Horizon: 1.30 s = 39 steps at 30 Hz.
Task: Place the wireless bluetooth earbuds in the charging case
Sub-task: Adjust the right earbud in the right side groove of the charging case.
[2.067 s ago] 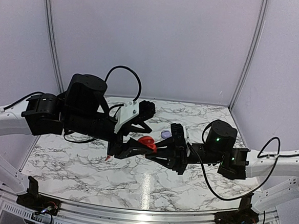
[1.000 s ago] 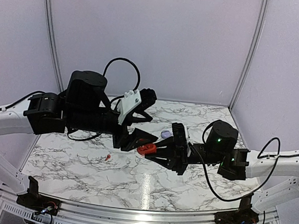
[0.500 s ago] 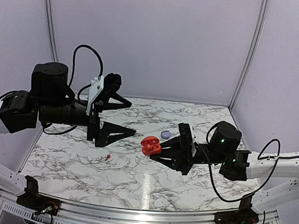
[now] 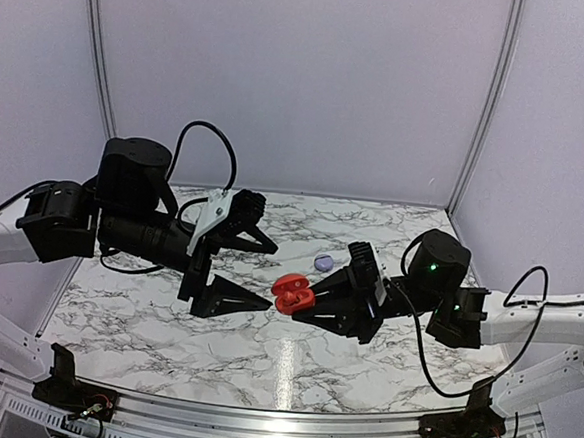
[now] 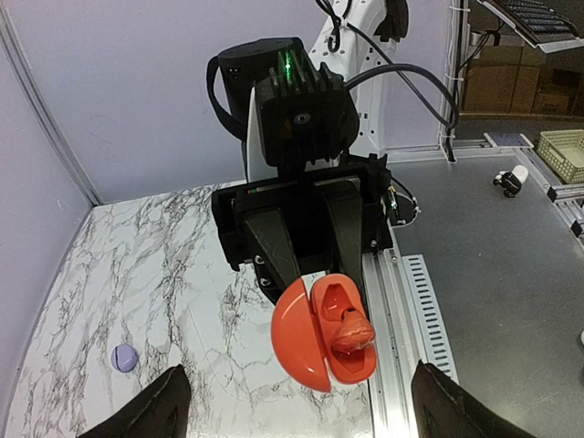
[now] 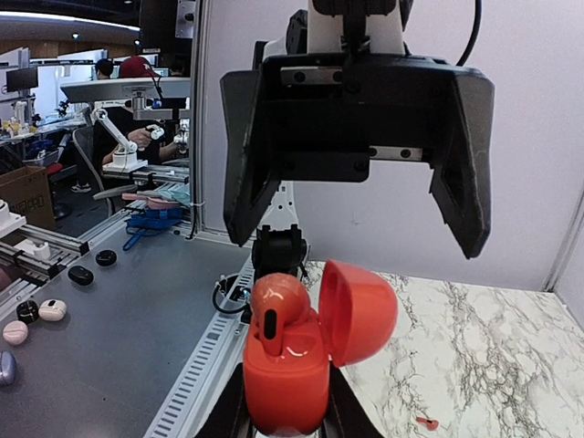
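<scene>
My right gripper (image 4: 304,300) is shut on the red charging case (image 4: 292,292), holding it above the table with its lid (image 6: 358,310) hinged open. One red earbud (image 6: 276,315) sits in the case (image 6: 285,383) and sticks up out of its slot; in the left wrist view this earbud (image 5: 351,333) rests in the right half of the case (image 5: 310,342). My left gripper (image 4: 271,276) is open and empty, facing the case from a short way to the left. A second tiny red earbud (image 6: 426,422) lies on the marble.
A small purple disc (image 4: 323,262) lies on the marble table (image 4: 372,225) behind the case, also seen as a purple disc (image 5: 123,358) in the left wrist view. White walls enclose the table. A metal rail (image 4: 278,419) runs along the near edge.
My left gripper opened and let go at the case, swung away to the left, then came back toward it. The earbud stays in the case. My right gripper barely shifted.
</scene>
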Available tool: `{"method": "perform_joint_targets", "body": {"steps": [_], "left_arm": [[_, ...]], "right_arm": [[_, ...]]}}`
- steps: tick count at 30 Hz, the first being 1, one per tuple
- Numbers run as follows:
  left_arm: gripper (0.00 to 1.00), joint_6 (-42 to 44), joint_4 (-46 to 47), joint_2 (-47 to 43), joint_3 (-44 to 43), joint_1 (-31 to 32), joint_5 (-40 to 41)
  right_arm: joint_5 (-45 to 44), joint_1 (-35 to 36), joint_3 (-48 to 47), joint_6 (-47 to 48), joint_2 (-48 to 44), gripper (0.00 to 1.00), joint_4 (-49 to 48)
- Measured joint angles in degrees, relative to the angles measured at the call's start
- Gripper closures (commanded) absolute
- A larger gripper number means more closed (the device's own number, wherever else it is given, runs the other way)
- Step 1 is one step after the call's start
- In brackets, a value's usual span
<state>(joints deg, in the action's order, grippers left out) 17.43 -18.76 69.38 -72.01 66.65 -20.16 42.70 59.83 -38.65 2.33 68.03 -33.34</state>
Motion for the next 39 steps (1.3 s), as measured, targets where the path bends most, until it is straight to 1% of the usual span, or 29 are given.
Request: {"method": "perform_joint_targets", "body": {"steps": [9,28,34,39], "left_arm": [[0.17,1.5,0.0,1.8,-0.4,0.4,0.4],[0.21,1.9,0.0,5.6,-2.1,1.0,1.8],[0.21,1.6,0.0,5.7,-2.2,1.0,1.7],[0.18,1.6,0.0,5.7,-2.2,1.0,1.6]], "right_arm": [[1.0,0.0,-0.2,0.0,0.9,1.0,0.5],[1.1,1.2,-0.9,0.1,2.4,1.0,1.2],[0.7,1.6,-0.9,0.3,2.4,1.0,1.2],[0.7,1.7,-0.9,0.5,2.4,1.0,1.3]]}}
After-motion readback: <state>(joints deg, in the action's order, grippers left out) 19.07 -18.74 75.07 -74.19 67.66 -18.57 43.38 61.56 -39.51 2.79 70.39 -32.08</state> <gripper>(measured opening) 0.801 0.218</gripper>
